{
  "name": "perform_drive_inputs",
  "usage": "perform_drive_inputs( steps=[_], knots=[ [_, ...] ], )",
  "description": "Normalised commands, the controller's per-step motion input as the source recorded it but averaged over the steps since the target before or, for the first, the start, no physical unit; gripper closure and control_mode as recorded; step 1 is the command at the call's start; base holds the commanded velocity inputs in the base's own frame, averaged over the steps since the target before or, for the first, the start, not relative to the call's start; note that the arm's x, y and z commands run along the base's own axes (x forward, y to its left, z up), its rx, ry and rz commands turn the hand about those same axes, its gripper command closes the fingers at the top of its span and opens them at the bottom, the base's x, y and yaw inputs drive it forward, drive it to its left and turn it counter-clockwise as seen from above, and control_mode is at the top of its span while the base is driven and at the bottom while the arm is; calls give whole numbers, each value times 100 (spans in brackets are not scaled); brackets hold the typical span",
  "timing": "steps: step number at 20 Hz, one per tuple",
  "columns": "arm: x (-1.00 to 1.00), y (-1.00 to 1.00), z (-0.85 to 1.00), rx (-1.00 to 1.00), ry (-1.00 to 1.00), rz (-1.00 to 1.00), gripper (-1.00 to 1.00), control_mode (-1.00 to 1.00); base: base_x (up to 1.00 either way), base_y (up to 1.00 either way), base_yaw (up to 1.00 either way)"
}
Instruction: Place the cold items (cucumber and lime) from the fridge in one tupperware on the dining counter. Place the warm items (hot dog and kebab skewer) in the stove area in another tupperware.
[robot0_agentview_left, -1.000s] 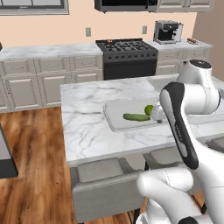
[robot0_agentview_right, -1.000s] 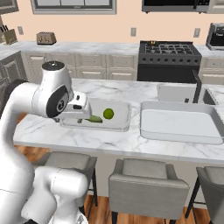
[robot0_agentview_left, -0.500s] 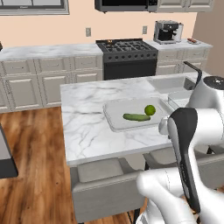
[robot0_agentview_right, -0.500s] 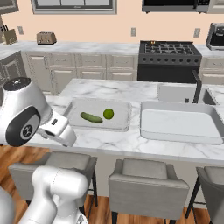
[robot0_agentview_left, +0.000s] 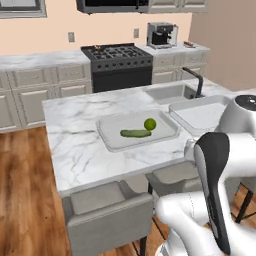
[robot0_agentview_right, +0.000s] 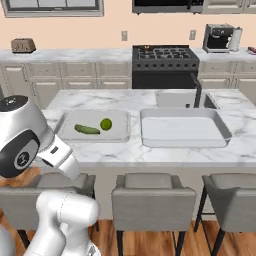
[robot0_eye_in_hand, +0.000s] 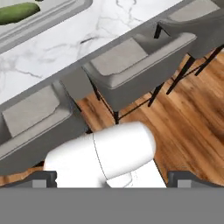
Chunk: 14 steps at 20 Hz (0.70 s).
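**A:** Dark tips at the bottom of the hand view, far apart. Is the gripper (robot0_eye_in_hand: 114, 178) carrying anything?

**B:** No. The jaws stand wide open with nothing between them. The hand looks down past the counter's edge at the grey stools (robot0_eye_in_hand: 131, 65) and the wood floor (robot0_eye_in_hand: 183, 113), so it hangs off the work rather than over it.

**A:** Then where are the cold items?

**B:** Both lie in the nearer tupperware (robot0_agentview_right: 120, 131) on the dining counter (robot0_agentview_left: 75, 150). The cucumber (robot0_agentview_left: 135, 133) lies flat near the tray's middle and the lime (robot0_agentview_left: 149, 124) sits just beside one end of it. I can't tell whether they touch.

**A:** Why would they lie that way?

**B:** My guess is each was let go low over the tray. The raised rim keeps the round lime from rolling off onto the marble, and the cucumber rests on its long side, which is how it lies steadiest.

**A:** And the other tray?

**B:** The second tupperware (robot0_agentview_right: 182, 131) stands next to the first, in front of the sink (robot0_agentview_right: 185, 99), with nothing in it. I judge it is kept for the warm pair, so the cold half looks finished.

**A:** Can you see the hot dog or the skewer?

**B:** Not surely. The black stove (robot0_agentview_right: 165, 52) stands against the far wall behind the island, and anything small on it is too tiny to make out. An open, unloaded hand suits heading there next.
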Motion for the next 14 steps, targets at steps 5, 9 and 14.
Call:
perform_drive_inputs(
  steps=[5, 9, 14],
  knots=[
    [0, 0, 0, 0, 0, 0, -100, 100, -21, -93, -70],
    [0, 0, 0, 0, 0, 0, -100, 100, -1, -100, -47],
    [0, 0, 0, 0, 0, 0, -100, 100, 4, -100, -24]
  ],
)
